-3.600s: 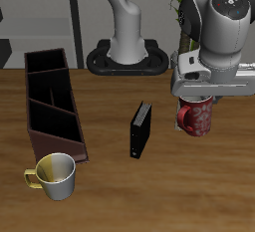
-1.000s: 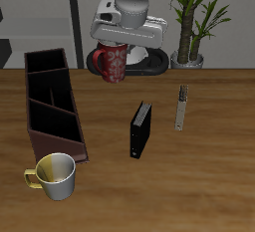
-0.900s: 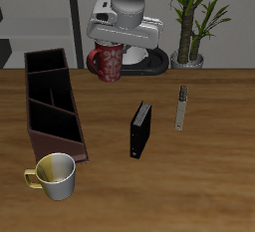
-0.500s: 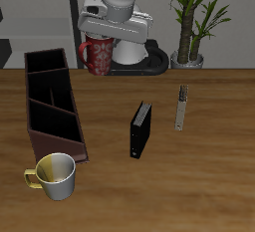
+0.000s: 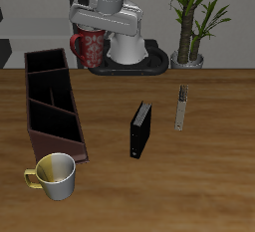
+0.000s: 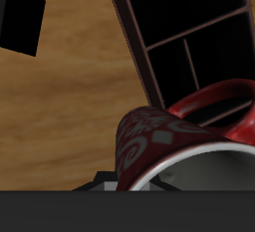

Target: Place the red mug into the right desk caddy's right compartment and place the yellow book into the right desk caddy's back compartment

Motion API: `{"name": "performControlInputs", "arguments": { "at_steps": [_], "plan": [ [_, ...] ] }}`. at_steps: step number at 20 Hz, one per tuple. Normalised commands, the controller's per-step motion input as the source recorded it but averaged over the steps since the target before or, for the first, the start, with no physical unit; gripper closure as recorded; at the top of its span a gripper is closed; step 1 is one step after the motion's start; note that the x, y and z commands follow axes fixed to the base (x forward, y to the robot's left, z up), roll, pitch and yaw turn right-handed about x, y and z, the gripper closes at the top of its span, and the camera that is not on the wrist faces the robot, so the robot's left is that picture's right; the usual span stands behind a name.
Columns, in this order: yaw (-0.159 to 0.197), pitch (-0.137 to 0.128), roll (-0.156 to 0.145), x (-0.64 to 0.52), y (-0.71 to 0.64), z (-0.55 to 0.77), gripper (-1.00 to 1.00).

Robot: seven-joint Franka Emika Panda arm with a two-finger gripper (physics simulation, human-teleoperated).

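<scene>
1. Nearest the front edge of the bench (image 5: 199,176) sits the yellow-and-white mug (image 5: 55,175), just beside the front end of the right desk caddy (image 5: 52,102); I want no part of it
2. Mid-bench, the black book (image 5: 140,129) stands on edge, and the yellow book (image 5: 180,108) lies apart from it, farther back, waiting for its turn
3. Farther back and high up, my hand (image 5: 92,32) is clamped on the red mug (image 5: 90,47), which hangs well above the bench near the caddy's far end
4. In the wrist view the red mug (image 6: 184,141) fills the foreground with the caddy's dark sections (image 6: 194,22) beyond it
5. I judge the carry half done: I'd centre the mug over the small squarish right compartment, keep it upright, then lower straight so the handle clears the dividers before I release
</scene>
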Motion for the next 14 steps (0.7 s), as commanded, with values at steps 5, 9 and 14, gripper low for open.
{"name": "performControlInputs", "arguments": {
  "at_steps": [5,9,14],
  "plan": [
    [-0.019,0.007,-0.030,-0.14,-0.35,0.11,1.00],
    [0.027,0.006,0.030,-0.13,-0.11,0.09,1.00],
    [0.000,-0.007,-0.034,0.04,-0.36,0.14,1.00]
  ]
}}
